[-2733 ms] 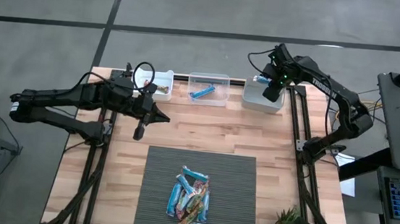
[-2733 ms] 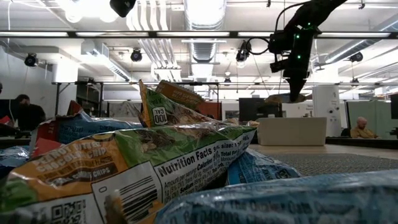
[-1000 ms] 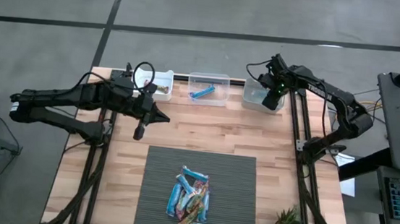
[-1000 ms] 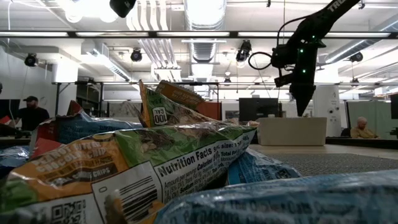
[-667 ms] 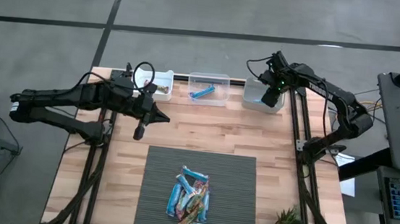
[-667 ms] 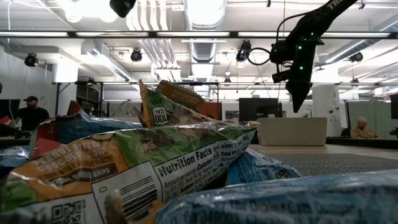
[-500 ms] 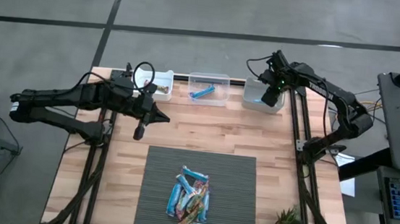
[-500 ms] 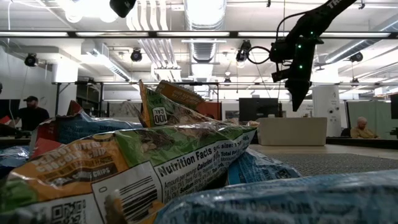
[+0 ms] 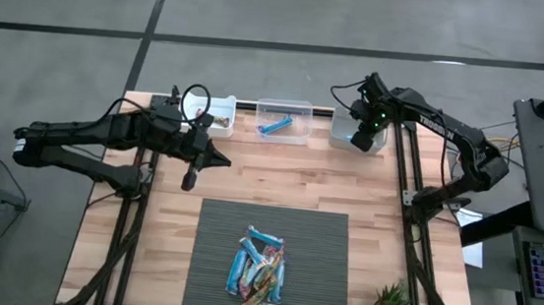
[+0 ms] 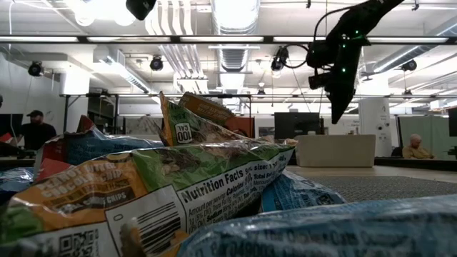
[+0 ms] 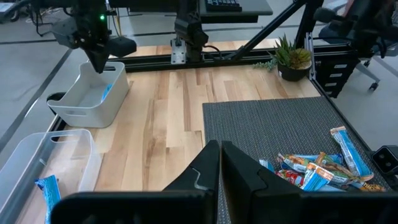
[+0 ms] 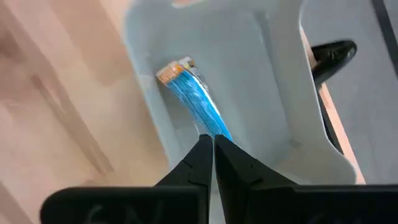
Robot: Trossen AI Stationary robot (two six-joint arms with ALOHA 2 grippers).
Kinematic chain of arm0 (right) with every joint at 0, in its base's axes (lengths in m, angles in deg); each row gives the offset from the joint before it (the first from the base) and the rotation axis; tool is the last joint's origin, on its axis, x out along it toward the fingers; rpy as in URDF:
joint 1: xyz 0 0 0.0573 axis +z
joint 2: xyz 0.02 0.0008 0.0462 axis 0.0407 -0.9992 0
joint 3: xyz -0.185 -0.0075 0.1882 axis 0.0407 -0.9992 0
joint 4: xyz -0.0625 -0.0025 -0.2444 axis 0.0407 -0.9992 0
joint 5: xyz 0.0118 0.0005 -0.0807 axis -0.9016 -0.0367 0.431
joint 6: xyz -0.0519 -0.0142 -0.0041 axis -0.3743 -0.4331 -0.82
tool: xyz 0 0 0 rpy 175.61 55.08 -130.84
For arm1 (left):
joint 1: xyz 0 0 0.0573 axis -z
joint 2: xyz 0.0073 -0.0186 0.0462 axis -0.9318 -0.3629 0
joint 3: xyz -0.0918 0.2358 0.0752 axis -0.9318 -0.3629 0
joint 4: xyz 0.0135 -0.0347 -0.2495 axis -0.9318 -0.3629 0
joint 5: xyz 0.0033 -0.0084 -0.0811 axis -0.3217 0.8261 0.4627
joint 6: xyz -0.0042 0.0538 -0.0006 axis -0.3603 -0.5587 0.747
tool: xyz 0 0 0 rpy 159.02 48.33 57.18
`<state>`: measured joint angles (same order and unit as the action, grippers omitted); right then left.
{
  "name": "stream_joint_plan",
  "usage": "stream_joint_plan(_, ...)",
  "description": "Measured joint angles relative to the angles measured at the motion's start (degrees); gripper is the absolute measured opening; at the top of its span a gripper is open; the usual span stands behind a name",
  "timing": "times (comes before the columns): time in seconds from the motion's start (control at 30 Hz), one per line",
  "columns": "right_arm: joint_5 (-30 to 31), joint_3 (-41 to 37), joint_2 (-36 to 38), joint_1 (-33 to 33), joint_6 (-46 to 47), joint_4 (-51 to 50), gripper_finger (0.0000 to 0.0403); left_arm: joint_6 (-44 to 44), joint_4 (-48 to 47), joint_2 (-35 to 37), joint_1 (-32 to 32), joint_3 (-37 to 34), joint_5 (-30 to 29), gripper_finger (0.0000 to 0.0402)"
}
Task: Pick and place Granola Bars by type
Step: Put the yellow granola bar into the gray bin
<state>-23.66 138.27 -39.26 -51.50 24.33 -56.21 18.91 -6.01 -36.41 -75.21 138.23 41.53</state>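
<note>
The wooden table [image 9: 249,185] carries a dark ribbed mat [image 9: 318,245] at 6 o'clock, where the Granola Bars [image 9: 259,273] lie in a loose heap: slim foil wrappers, most light blue, some green and orange. One blue bar [image 12: 198,102] lies in the white bin [image 9: 344,139] at 1 o'clock. Above it hangs the right gripper [image 9: 362,139], fingers together and empty. The left gripper [image 9: 220,158] waits at 10 o'clock, fingers together.
</note>
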Motion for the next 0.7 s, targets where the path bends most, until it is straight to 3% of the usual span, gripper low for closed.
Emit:
stream_joint_plan(0.17,-0.6,2.7,2.7,3.8,2.3,-0.2,0.0009,-0.2,0.0,0.0,0.0,0.0,0.0,0.0000)
stream_joint_plan(0.37,-7.2,7.8,6.4,9.3,7.7,-0.2,0.0009,-0.6,0.0,0.0,0.0,0.0,0.0,0.0000)
stream_joint_plan(0.7,-7.7,13.2,10.9,25.8,16.4,0.2,0.0009,-0.6,0.0,0.0,0.0,0.0,0.0,0.0000)
